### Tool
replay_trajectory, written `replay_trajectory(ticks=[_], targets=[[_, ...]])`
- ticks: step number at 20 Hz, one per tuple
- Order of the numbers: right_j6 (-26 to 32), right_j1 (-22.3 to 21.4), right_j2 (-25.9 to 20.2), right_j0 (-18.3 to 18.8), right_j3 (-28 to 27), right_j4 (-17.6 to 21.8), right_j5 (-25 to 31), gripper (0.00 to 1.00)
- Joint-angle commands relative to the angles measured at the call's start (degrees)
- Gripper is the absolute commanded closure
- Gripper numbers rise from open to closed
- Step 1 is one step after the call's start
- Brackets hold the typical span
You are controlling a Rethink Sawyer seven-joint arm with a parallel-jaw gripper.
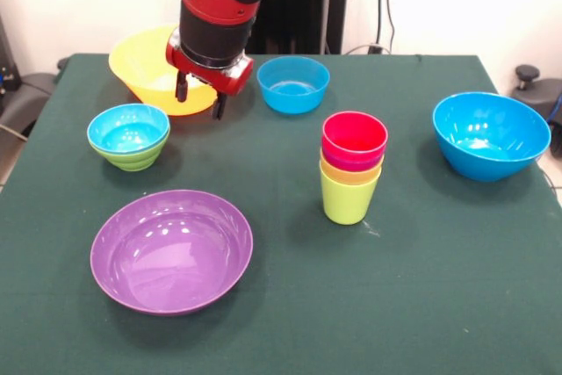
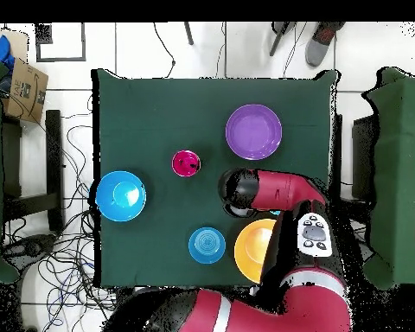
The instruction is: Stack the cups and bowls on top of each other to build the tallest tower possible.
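The tower [image 1: 352,167] of tapered glossy cups is standing on the green-clothed bench [image 1: 421,305], ringed by bowls. The claw [image 1: 199,101] is hanging open before the yellow-orange bowl [image 1: 145,63], beside the small blue bowl [image 1: 128,128] nested in green.

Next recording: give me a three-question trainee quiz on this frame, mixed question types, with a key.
1. True or false: the tower has a red cup on top.
2. Which bowl sits nested in the small green bowl? A purple, B small blue, C yellow-orange.
3. Fill in: the end effector hangs in front of the ___ bowl.

Key: 1 true; 2 B; 3 yellow-orange.
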State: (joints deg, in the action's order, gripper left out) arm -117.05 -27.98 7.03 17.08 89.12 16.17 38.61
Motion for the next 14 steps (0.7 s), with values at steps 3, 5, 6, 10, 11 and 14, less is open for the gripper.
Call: replay_trajectory(ticks=[3, 5, 6, 10, 11, 14], targets=[[-1.5, 0.8, -4.7, -1.7, 0.2, -0.3, 1.7, 0.0], [-1.5, 0.6, -4.5, -1.8, 0.4, -0.3, 1.8, 0.0], [-1.5, 0.6, -4.6, -1.8, 0.4, -0.3, 1.8, 0.0], [-1.7, 0.4, -4.4, -2.1, 0.5, -0.3, 2.0, 0.0], [-1.7, 0.4, -4.4, -2.1, 0.5, -0.4, 2.1, 0.0], [-1.3, 0.5, -4.7, -1.7, 0.8, -0.8, 3.1, 0.0]])
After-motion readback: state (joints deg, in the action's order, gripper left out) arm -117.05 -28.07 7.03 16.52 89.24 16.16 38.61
